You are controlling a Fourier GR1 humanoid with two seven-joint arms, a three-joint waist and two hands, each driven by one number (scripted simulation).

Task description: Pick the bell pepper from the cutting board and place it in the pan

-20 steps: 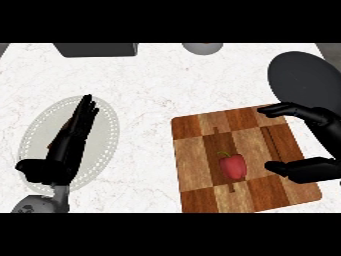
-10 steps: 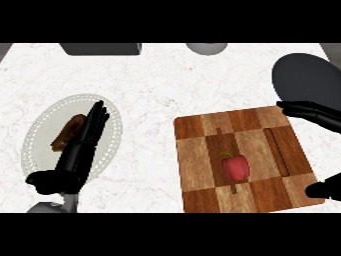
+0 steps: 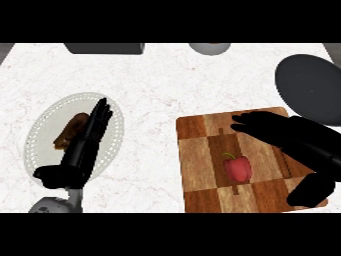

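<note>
A red bell pepper (image 3: 238, 168) with a green stem lies on the wooden cutting board (image 3: 202, 165), near its middle. My right hand (image 3: 298, 140) hovers over the board's right half, fingers stretched out and open, just up and right of the pepper and apart from it. Its thumb (image 3: 311, 189) shows at the board's lower right corner. The dark round pan (image 3: 317, 90) sits at the right edge, behind the board. My left hand (image 3: 84, 145) rests open over a plate at the left, fingers straight and pointing away.
A white plate (image 3: 44, 130) with a brown piece of food (image 3: 71, 131) lies under my left hand. A dark box (image 3: 104, 48) and a pale bowl (image 3: 210, 48) stand along the counter's back edge.
My right hand has swung left over the board, fingers now reaching above the pepper. The view has shifted slightly. The left hand has stayed over the plate.
</note>
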